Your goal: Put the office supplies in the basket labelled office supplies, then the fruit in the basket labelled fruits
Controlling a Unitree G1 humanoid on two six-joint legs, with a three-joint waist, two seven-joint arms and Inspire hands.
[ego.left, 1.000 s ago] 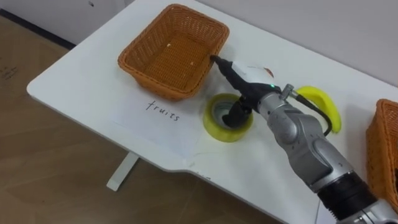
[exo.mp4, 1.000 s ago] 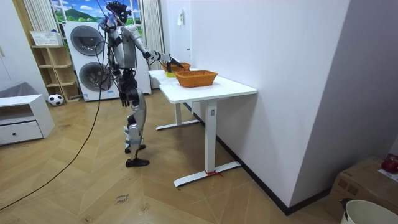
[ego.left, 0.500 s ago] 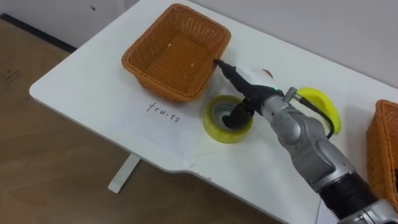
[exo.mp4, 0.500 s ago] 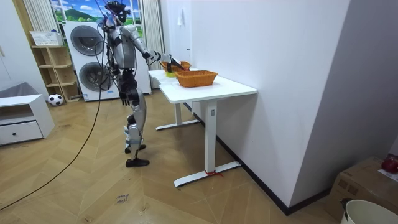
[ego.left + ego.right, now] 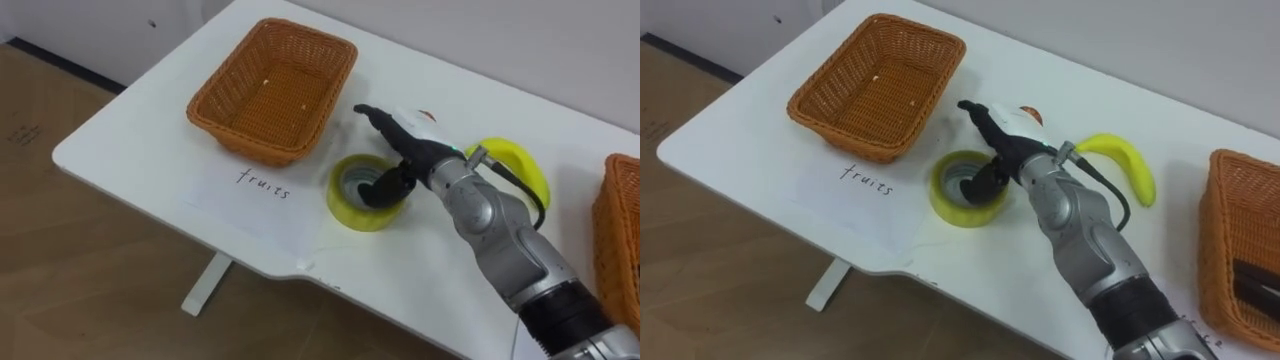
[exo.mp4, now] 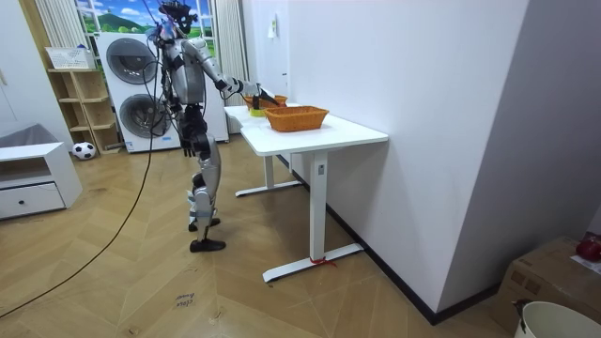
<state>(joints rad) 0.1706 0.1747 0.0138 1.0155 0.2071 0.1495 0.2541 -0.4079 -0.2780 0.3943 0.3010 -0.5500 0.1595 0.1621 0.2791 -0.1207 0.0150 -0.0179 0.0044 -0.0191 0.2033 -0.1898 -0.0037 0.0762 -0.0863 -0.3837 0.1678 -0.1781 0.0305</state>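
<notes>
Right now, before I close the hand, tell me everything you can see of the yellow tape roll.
The yellow tape roll is a thick ring of glossy, translucent yellow tape on a grey core. It lies flat, hole up, on the white table near the front edge, just in front of the wicker basket's near corner and apart from it. The right hand is over its far right side, thumb dipped into the core, fingers straight out past the rim. The banana lies to its right, not touching.

Right arm outstretched; right hand (image 5: 412, 145) fingers straight, thumb angled down.
</notes>
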